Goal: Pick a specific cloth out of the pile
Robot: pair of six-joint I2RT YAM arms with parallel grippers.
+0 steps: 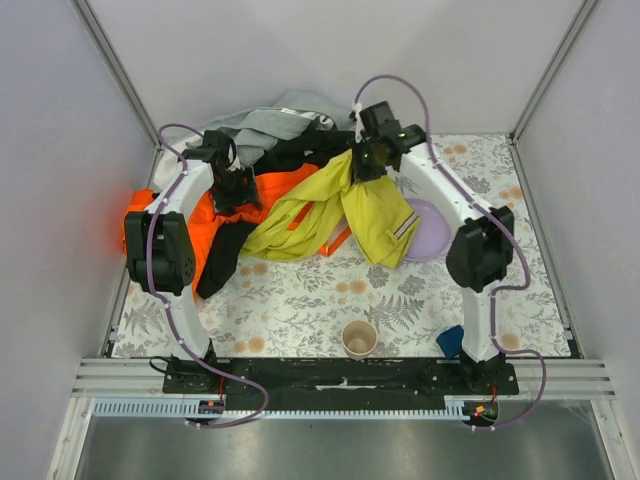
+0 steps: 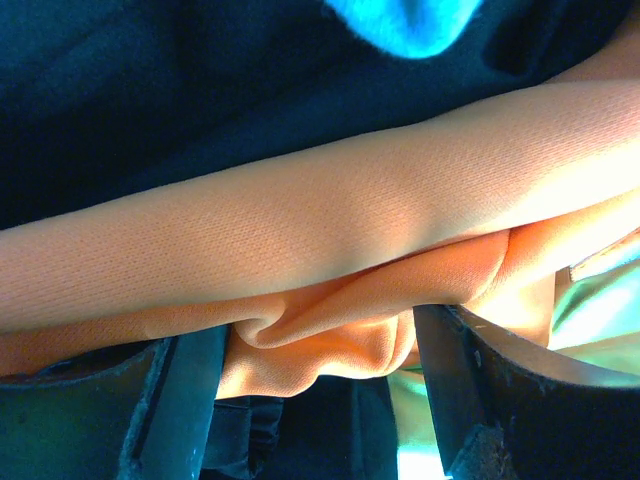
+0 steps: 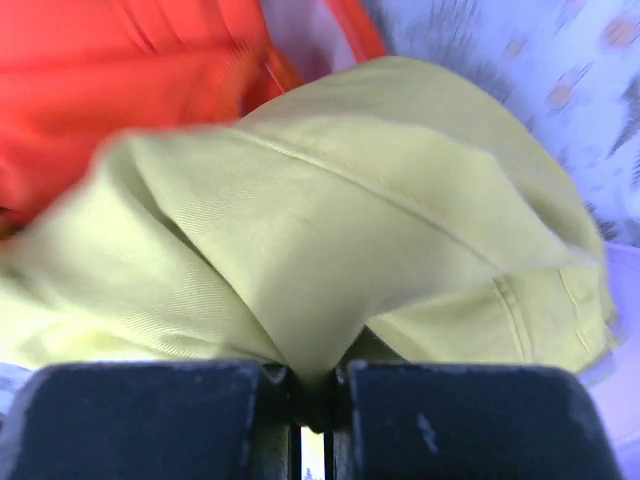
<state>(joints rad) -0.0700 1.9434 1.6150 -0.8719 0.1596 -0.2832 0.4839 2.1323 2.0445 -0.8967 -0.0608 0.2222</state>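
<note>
The yellow-green cloth (image 1: 330,215) lies spread in the middle of the table, partly over the pile's orange garment (image 1: 280,185). My right gripper (image 1: 368,165) is shut on a pinched fold at the cloth's far top edge; in the right wrist view the cloth (image 3: 350,220) runs down into the closed gripper (image 3: 310,385). The pile (image 1: 215,215), orange, black and grey clothes, lies at the back left. My left gripper (image 1: 235,190) is down on it. In the left wrist view that gripper (image 2: 320,345) stands open, with a fold of orange fabric (image 2: 300,230) bulging between the fingers (image 2: 460,390).
A purple plate (image 1: 432,232) lies right of the cloth, partly under its edge. A paper cup (image 1: 359,338) stands near the front centre. A small blue item (image 1: 450,340) lies by the right arm's base. Grey garments (image 1: 280,120) sit against the back wall.
</note>
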